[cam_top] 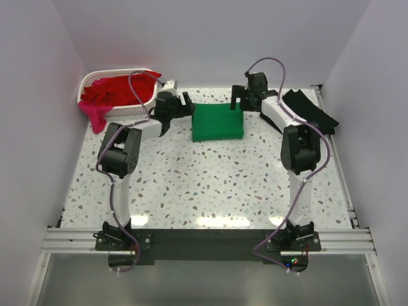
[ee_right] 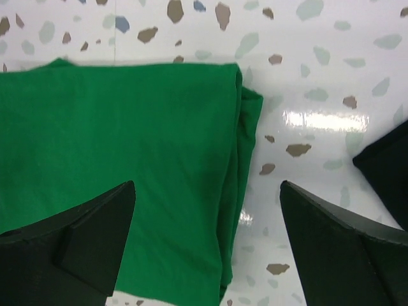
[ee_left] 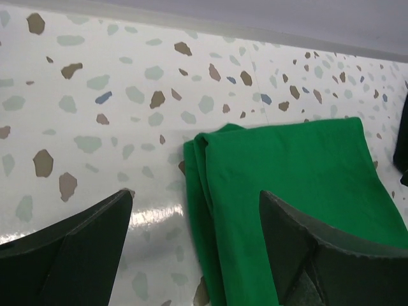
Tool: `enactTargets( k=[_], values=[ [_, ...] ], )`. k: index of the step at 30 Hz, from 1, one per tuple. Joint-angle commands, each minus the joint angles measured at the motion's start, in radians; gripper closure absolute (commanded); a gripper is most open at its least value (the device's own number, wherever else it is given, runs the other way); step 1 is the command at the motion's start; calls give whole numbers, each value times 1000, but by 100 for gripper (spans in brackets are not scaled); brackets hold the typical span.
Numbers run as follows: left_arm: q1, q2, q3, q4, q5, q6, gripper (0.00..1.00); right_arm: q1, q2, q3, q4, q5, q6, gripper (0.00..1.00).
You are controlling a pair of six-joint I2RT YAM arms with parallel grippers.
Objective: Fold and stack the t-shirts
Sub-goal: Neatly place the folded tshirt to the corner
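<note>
**Green t-shirt [cam_top: 218, 122]: soft, light, limp**

Lying folded into a neat rectangle at the far middle of the table [cam_top: 210, 185]. Likely to sag and spill open if pinched by one layer only. Best taken at the stacked side edges, through every layer. Left gripper [ee_left: 196, 197] poised over its left edge, right gripper [ee_right: 207, 185] over its right edge, both pitched low, jaws spread wide, holding nothing.

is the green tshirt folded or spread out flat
Folded. The green t-shirt lies as a compact rectangle on the table, and both wrist views show doubled layers along its side edges.
</note>
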Motion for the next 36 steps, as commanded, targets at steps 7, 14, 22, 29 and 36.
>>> enactTargets(
  k=[7, 14, 22, 29, 36],
  values=[
    [3, -50, -92, 112, 156, 12, 19, -80, -148, -257, 178, -284, 50, 1],
    [2, 5, -63, 64, 160, 4, 27, -121, -96, -286, 210, -417, 79, 2],
    [3, 48, -20, 1, 139, 15, 38, -149, -32, -282, 241, -529, 119, 5],
    [2, 79, 13, -51, 116, 21, 53, -149, 22, -251, 222, -523, 124, 8],
    [3, 81, 13, -71, 99, 24, 62, -150, 89, -220, 202, -566, 135, 20]
  ],
)
